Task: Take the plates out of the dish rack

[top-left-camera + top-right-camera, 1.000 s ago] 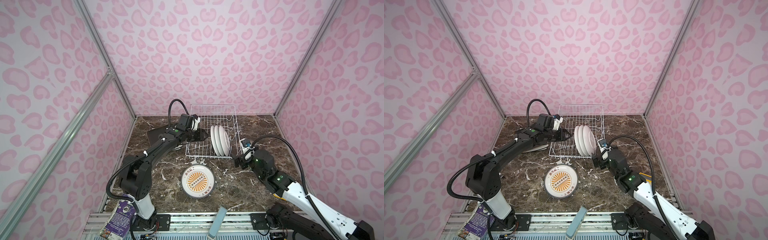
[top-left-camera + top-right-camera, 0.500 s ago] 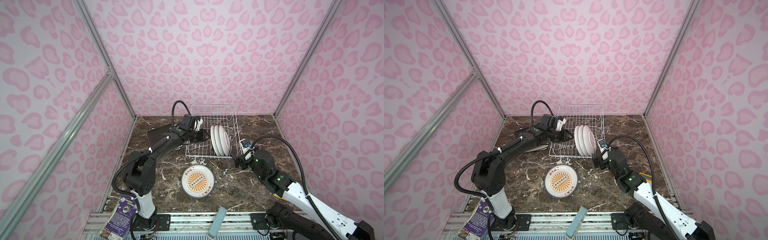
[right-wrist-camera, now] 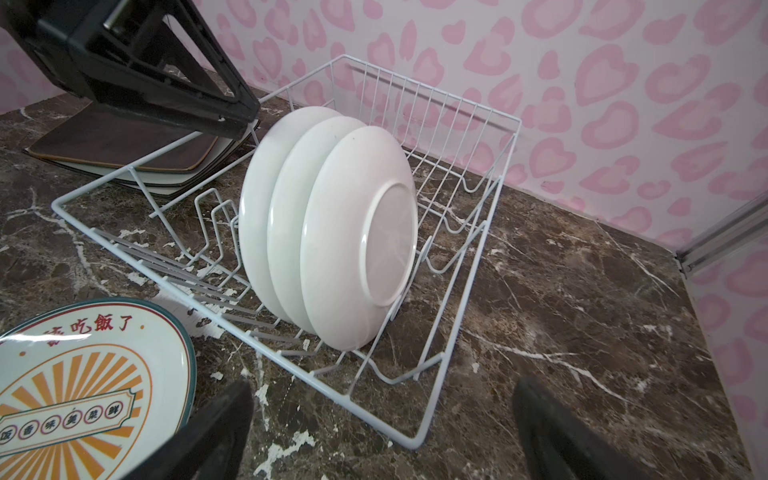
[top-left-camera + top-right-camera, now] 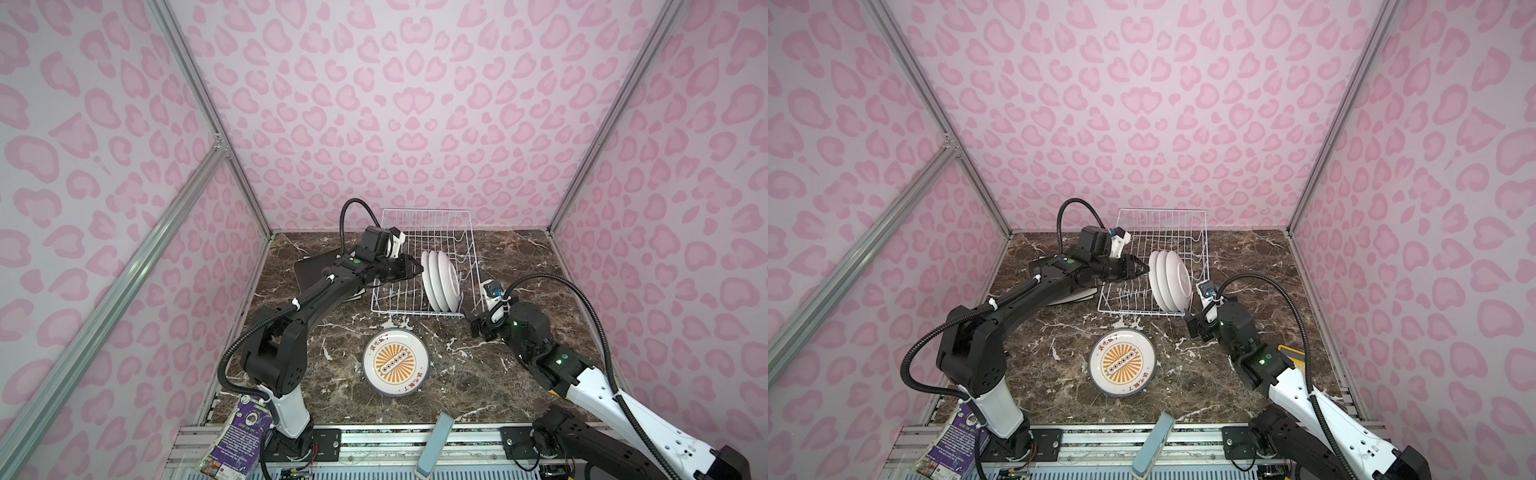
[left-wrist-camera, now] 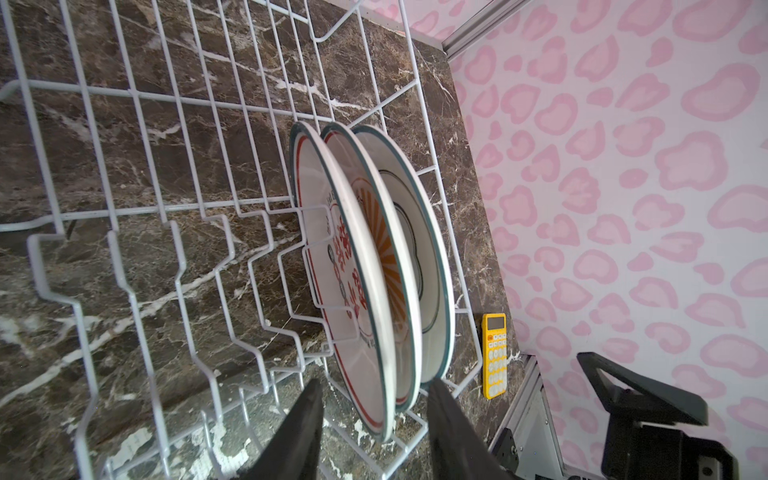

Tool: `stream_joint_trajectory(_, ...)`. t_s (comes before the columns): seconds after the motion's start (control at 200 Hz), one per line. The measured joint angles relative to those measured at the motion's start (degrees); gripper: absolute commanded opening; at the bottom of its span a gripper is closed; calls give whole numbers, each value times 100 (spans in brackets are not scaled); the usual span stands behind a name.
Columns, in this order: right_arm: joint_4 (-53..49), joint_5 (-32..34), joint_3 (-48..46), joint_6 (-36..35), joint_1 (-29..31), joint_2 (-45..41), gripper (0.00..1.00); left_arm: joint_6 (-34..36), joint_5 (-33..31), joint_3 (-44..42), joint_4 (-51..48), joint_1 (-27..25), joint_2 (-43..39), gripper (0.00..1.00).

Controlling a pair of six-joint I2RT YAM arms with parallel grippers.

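The left fingers [image 4: 417, 270] have slid up to the round plates [image 4: 440, 282] standing in the dish rack [image 4: 399, 301], half-parted just left of their rims, not clamped. Right fingers [image 4: 476, 328] gape wide, empty. The left arm [image 4: 316, 297] mostly hides the square plates [image 4: 311, 271].

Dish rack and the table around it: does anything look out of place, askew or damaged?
One thing: a yellow calculator lies on the table near its edge, apart from the dish rack; it is no dish. The three round plates stand evenly in their slots. Nothing looks broken or spilled.
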Motion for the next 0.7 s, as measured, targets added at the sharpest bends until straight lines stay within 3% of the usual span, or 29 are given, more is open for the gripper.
stream_joint_trajectory(0.485, 0, 9, -46, 9, 0, -125, 99, -68, 101, 409, -179, -155, 520, 40)
stream_joint_trajectory(0.7, 4, 24, -98, 22, 0, -129, 99, -179, 103, 409, -195, -221, 542, 32)
